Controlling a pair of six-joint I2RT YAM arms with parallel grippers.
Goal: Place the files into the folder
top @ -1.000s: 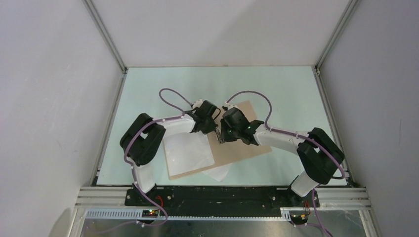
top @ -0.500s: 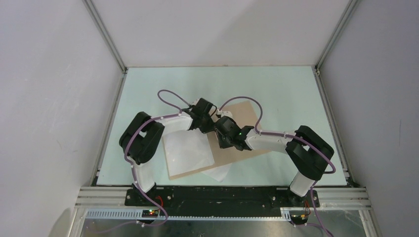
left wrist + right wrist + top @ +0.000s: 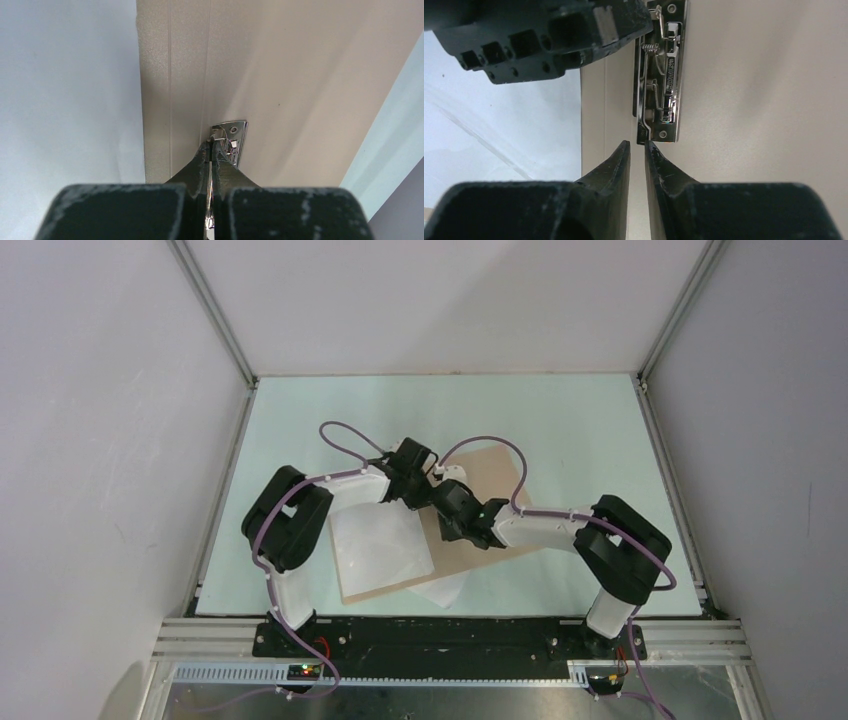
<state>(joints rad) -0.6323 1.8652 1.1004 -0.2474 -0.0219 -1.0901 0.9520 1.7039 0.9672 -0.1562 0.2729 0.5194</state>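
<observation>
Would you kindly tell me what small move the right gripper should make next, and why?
Probably ease the right gripper forward onto the clip and close. Its jaws stand slightly apart just short of the clip's near end, while the left gripper is shut on the clip's other end.

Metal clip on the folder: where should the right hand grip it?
Probably pinch the raised wire lever at the end facing the right hand, coming along the folder spine; the base plate lies flat, leaving no edge to grip.
</observation>
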